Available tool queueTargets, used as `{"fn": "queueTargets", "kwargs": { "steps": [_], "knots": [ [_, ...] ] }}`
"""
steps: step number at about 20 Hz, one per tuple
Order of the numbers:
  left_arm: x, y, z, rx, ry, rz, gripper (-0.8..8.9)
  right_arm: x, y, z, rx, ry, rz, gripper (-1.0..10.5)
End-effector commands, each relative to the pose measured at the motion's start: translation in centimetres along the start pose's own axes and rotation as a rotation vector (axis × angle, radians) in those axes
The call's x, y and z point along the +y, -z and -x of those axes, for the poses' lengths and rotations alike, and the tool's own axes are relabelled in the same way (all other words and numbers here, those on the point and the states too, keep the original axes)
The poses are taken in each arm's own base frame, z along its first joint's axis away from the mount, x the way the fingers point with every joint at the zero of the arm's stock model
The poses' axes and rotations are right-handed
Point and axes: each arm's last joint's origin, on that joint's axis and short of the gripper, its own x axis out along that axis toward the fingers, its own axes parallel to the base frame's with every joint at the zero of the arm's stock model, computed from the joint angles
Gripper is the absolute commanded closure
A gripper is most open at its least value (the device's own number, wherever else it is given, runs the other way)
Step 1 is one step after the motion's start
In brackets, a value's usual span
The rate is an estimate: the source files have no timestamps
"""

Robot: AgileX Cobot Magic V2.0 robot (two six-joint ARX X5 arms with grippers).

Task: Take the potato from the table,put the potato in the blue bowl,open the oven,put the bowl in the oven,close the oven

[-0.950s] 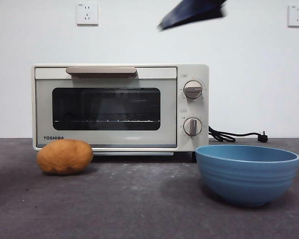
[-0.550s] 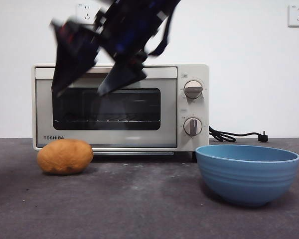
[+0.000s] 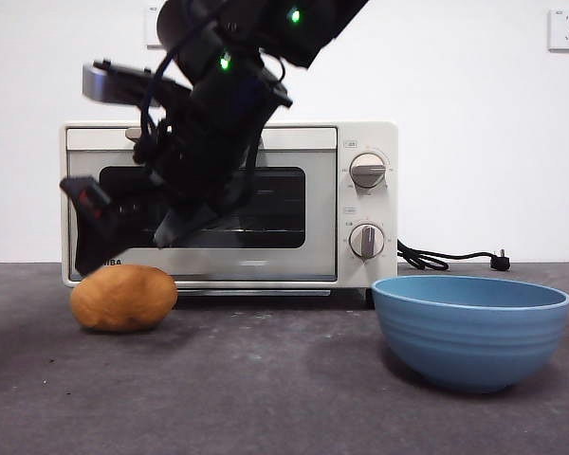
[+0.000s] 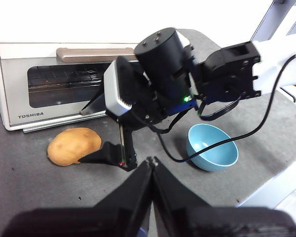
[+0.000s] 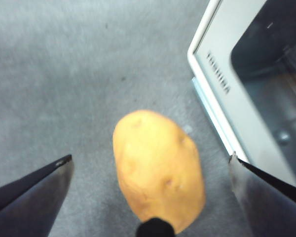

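The orange-brown potato [image 3: 123, 298] lies on the dark grey table [image 3: 266, 398] before the left end of the cream oven [image 3: 341, 204], whose door is closed. My right gripper [image 3: 123, 254] hangs open just above the potato, one jaw on each side, not touching it. In the right wrist view the potato [image 5: 158, 168] sits between the spread jaws of the right gripper [image 5: 149, 159], beside the oven [image 5: 222, 64]. The blue bowl [image 3: 471, 332] stands empty at the right. My left gripper [image 4: 152, 160] is shut, held high and back, looking down on the potato [image 4: 74, 145], the bowl [image 4: 212, 146] and the oven [image 4: 15, 64].
A black cord with plug [image 3: 446, 258] lies on the table behind the bowl, right of the oven. The oven's beige handle [image 4: 89, 53] runs along the door's top. The right arm [image 4: 227, 79] reaches in over the potato.
The right arm has come down from the top of the front view, across the oven's face, to just above the potato, with its jaws spread. Potato, bowl and oven have not moved.
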Motion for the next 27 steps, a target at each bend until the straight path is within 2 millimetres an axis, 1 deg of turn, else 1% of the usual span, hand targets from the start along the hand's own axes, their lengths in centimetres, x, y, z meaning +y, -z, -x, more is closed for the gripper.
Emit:
{"fn": "queueTargets", "kwargs": {
  "steps": [1, 4, 6, 10, 11, 15, 17, 20, 21, 22, 24, 26, 27],
  "knots": [
    [0.0, 0.0, 0.0, -0.001, 0.0, -0.014, 8.21, 0.2, 0.6, -1.2, 0.011, -0.006, 0.011, 3.5],
    [0.0, 0.0, 0.0, -0.001, 0.0, -0.014, 8.21, 0.3, 1.0, -2.0, 0.006, -0.004, 0.007, 3.6],
    [0.0, 0.0, 0.0, -0.001, 0.0, -0.014, 8.21, 0.4, 1.3, -2.4, 0.009, -0.007, 0.007, 4.2],
    [0.0, 0.0, 0.0, -0.002, -0.001, -0.014, 8.21, 0.5, 1.8, -3.1, 0.024, -0.014, -0.003, 4.2],
    [0.0, 0.0, 0.0, -0.002, -0.001, -0.015, 8.21, 0.5, 2.0, -3.3, 0.026, -0.013, -0.008, 4.9],
    [0.0, 0.0, 0.0, -0.001, 0.0, -0.014, 8.21, 0.4, 1.8, -3.3, 0.01, -0.005, -0.022, 6.5],
    [0.0, 0.0, 0.0, -0.001, 0.0, -0.014, 8.21, 0.4, 1.8, -3.3, 0.004, -0.002, -0.035, 7.8],
    [0.0, 0.0, 0.0, -0.001, 0.0, -0.014, 8.21, 0.4, 1.8, -3.3, 0.002, -0.002, -0.053, 9.6],
    [0.0, 0.0, 0.0, -0.001, 0.0, -0.014, 8.21, 0.4, 1.7, -3.3, -0.003, -0.002, -0.06, 9.6],
    [0.0, 0.0, 0.0, -0.001, 0.0, -0.014, 8.21, 0.4, 1.4, -3.0, -0.01, 0.001, -0.079, 9.6],
    [0.0, 0.0, 0.0, -0.001, 0.0, -0.014, 8.21, -0.1, 0.2, -1.1, -0.033, 0.014, -0.128, 9.6],
    [0.0, 0.0, 0.0, -0.001, 0.0, -0.014, 8.21, -0.4, -1.5, 2.2, -0.049, 0.021, -0.142, 9.6],
    [0.0, 0.0, 0.0, -0.001, 0.0, -0.014, 8.21, -0.6, -2.4, 4.2, -0.054, 0.022, -0.154, 9.6]
  ]
}}
